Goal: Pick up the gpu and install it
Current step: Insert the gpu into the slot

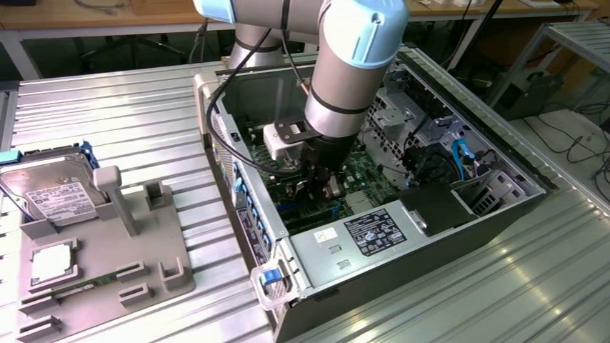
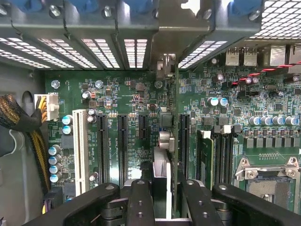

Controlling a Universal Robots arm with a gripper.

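The open computer case [image 1: 458, 236] lay on the ribbed metal table [image 1: 114, 121], and the arm [image 1: 348, 71] reached down into it from above. At the exterior view's left, the grey parts holder [image 1: 143, 257] kept the silver hard drive [image 1: 48, 196]. Inside the case was the green motherboard [image 2: 141, 99] with its row of black expansion slots [image 2: 122, 146]. The gripper [image 2: 162, 202] was narrowly closed on the gpu [image 2: 161, 165], which stood on its edge between the fingers [image 2: 141, 202], just above the board, with its bracket end toward the rear slot covers [image 2: 136, 28]. To do this step well, I think the card edge needed to be parallel to its slot, and the push straight down and gentle.
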